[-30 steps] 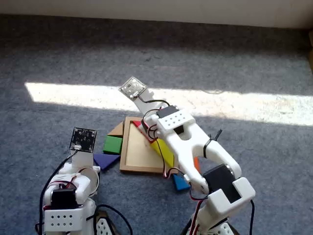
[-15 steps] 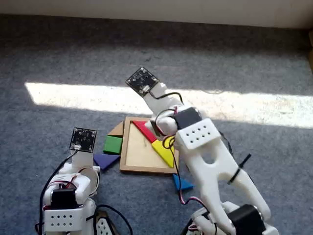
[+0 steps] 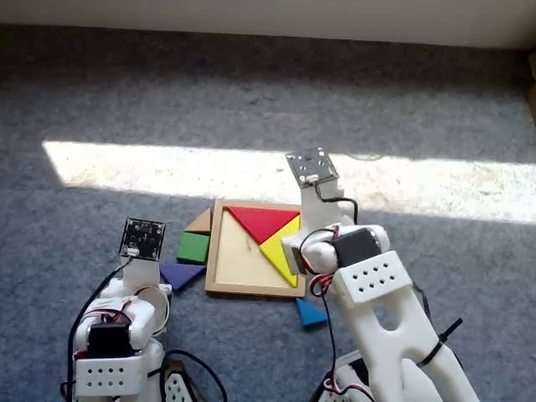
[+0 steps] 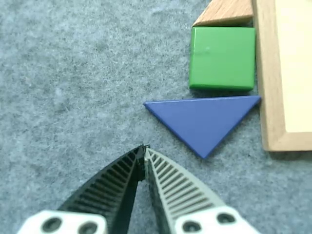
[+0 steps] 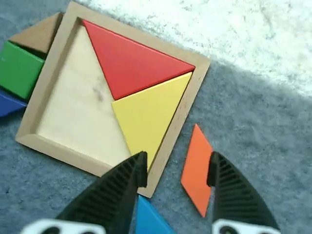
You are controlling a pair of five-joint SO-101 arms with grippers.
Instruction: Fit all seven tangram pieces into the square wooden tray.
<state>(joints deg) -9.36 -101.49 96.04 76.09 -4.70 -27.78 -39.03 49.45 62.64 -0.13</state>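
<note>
Two of seven pieces are home. The tray (image 3: pixel 212 251) (image 5: pixel 176 124) lies on the carpet near the arms' bases. The red triangle (image 3: pixel 261 222) (image 5: pixel 131 63) sits along its far edge and the yellow triangle (image 3: pixel 283 251) (image 5: pixel 151 114) along its right edge.

The right gripper (image 5: pixel 176 163) hangs with its fingers apart, one over the tray's near right corner and the other beyond the orange piece (image 5: pixel 197 170), which lies on the carpet just beside the right rim. We see the main risk here. If the gripper drops as it stands, the inner finger could land on the rim, shove the tray and shake the yellow triangle loose. The orange piece is thin and flat on soft pile, so we judge it could slip out or tip when pinched. A blue triangle (image 3: pixel 310 312) (image 5: pixel 148 219) lies near that same corner and might get knocked.

The left gripper (image 4: pixel 145 151) rests with its fingers together, pointing at the dark blue triangle (image 3: pixel 180 273) (image 4: pixel 204 119), which touches the tray's left rim. Going forward closed, it would only push that piece into the green square (image 3: pixel 193 247) (image 4: pixel 223 57) or jam it against the rim. The tan triangle (image 3: pixel 201 222) (image 4: pixel 229 12) lies just beyond the square.
</note>
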